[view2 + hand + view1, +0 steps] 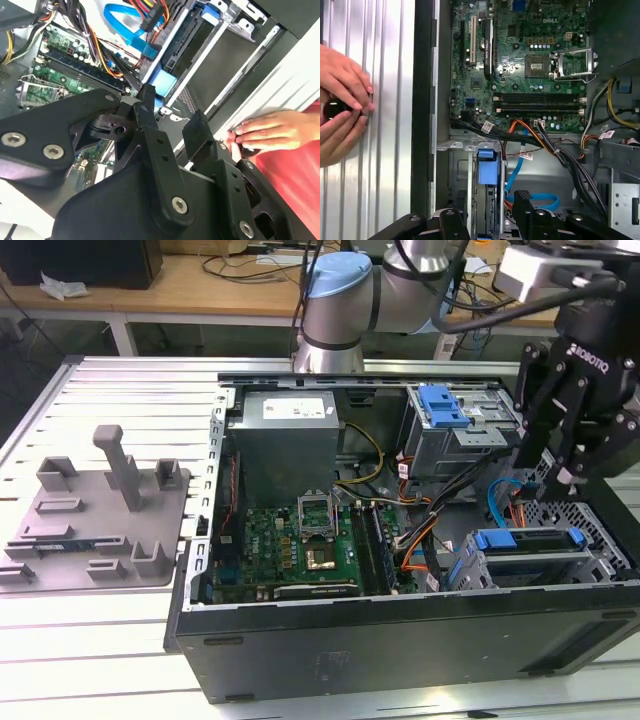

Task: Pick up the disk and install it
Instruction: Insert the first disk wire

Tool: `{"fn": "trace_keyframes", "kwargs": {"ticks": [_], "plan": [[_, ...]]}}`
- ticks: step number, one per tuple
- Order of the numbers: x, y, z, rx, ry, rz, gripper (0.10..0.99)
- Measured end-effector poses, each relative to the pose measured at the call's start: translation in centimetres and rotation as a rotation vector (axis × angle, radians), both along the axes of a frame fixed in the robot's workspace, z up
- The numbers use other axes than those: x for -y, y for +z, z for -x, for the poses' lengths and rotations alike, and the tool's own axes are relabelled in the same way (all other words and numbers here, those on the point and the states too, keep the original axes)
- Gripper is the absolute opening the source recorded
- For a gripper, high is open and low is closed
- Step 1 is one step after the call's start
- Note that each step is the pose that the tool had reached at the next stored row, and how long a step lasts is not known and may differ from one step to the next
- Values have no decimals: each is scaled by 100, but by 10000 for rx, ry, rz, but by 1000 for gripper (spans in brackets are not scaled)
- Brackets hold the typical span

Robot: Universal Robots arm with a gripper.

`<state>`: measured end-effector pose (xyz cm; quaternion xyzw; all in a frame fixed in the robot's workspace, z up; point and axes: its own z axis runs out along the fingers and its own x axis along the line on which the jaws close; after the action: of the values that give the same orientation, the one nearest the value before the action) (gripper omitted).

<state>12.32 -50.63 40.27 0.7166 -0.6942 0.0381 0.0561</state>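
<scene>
Disk [528,550], flat silver metal in a blue plastic bracket, lay in the grey metal bay [592,525]. My tool [552,472] hung wide and empty above it. I judged a grasp would need squaring first.

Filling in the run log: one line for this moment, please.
tool: open, empty, above drive cage | disk: in cage | person's hand: on table beside case

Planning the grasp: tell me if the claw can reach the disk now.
Likely yes. The open claw hangs above the disk with nothing between them; a blue cable runs close by.
</scene>
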Motion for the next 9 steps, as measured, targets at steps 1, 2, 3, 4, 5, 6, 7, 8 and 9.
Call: {"fn": "trace_keyframes", "kwargs": {"ticks": [1,2,3,4,5,6,7,8,9], "plan": [[-20,-1,2,103,-3,8,502],[-28,-1,0,267,-2,10,502],[-37,0,0,526,-14,27,502],[-39,0,0,673,-30,47,502],[-40,-1,0,829,-112,112,502],[-41,-2,0,856,-241,218,502],[-40,-2,0,865,-315,351,502],[-40,-2,-1,878,-372,488,502],[-41,-3,0,907,-458,757,502]]}}
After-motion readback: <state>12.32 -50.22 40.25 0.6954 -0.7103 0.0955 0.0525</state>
